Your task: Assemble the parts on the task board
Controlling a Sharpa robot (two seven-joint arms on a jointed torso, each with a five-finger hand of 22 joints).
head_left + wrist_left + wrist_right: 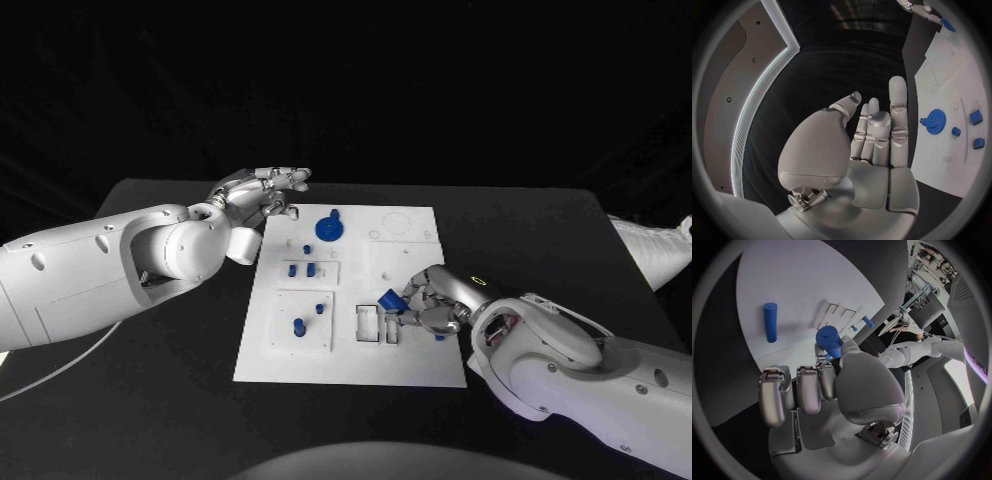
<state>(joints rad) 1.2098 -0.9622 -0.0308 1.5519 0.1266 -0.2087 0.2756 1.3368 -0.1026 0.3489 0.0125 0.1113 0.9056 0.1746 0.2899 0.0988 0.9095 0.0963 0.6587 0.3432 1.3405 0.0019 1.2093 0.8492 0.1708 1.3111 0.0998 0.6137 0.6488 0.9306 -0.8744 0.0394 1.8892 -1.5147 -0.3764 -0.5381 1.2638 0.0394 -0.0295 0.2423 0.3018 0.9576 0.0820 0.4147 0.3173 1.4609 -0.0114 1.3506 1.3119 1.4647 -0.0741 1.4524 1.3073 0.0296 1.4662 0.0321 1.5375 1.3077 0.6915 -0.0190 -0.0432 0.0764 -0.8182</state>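
Observation:
The white task board (411, 360) lies in the middle of the black table. My right hand (437, 303) pinches a blue part (389, 300) over the board's near right area, beside two rectangular slots (378, 325). In the right wrist view the held part (828, 337) sits between thumb and fingers, and a blue peg (770, 321) lies flat on the board (792, 280). My left hand (265, 193) hovers over the board's far left corner, fingers apart, holding nothing. A blue gear (330, 230) stands near it; the left wrist view shows my left hand (873, 135) and the gear (936, 120).
Two small blue pegs (300, 270) stand in a raised block left of centre. Two more blue pieces (307, 318) sit in the near left block. A tiny blue piece (440, 337) lies by my right hand. Bare black table (173, 400) surrounds the board.

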